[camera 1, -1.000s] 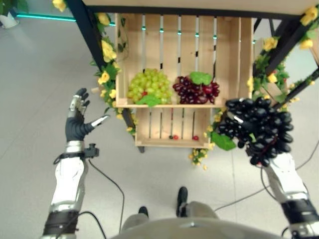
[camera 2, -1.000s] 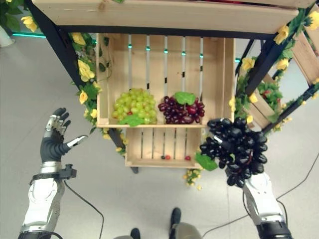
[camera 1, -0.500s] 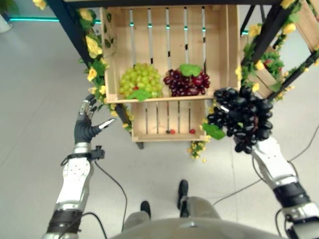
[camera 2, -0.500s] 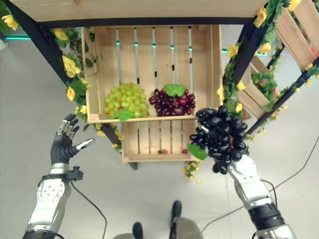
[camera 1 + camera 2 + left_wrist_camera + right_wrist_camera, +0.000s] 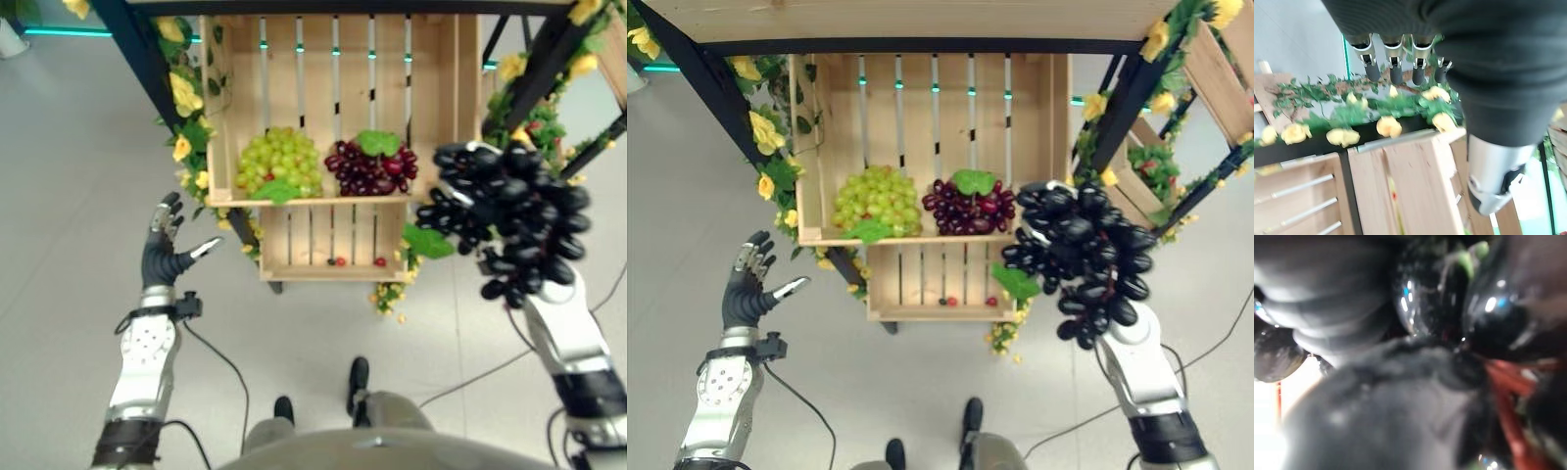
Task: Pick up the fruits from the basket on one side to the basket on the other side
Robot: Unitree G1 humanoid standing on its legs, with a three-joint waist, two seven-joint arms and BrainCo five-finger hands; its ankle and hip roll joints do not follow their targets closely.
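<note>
Glossy black grape bunch (image 5: 509, 220) with green leaf, right hand (image 5: 1117, 328) clasping it

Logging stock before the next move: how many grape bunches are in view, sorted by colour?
Green grape bunch: 1, in the upper crate
Dark red grape bunch: 1, beside it in the same crate
Black grape bunch: 1, carried by the right robot hand, clear of the crate
Total: 3 bunches
</note>
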